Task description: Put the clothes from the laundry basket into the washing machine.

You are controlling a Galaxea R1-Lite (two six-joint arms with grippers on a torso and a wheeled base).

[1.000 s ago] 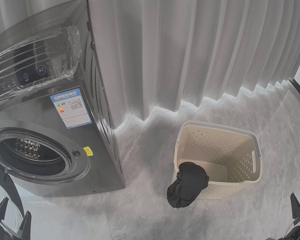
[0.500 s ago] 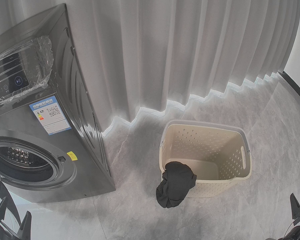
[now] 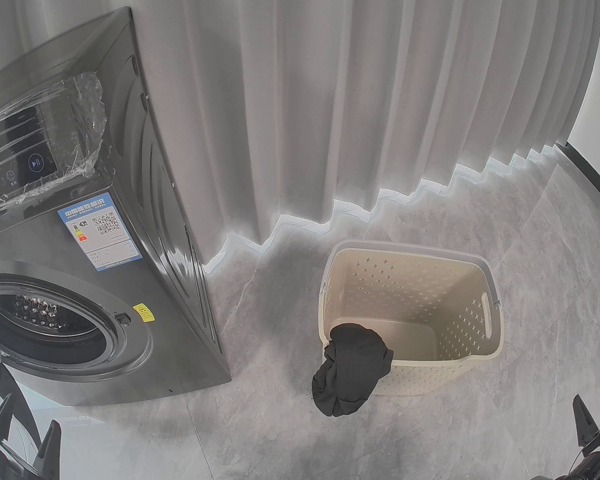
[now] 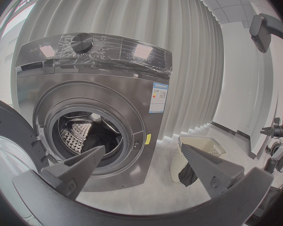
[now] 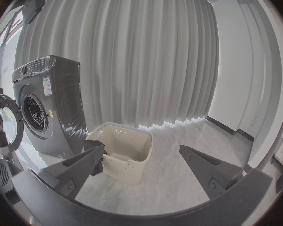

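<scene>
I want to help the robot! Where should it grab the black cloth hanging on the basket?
Probably the bunched hump of the cloth atop the basket rim, coming from above. It sits highest there, clear of the inside walls; the rest hangs down the outer wall.

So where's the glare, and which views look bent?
Head view: light glows under the curtain hem, and the plastic film on the washing machine glints. Left wrist view: fisheye bulges the machine; its drum glints. Right wrist view: curtain folds bow outward.
</scene>
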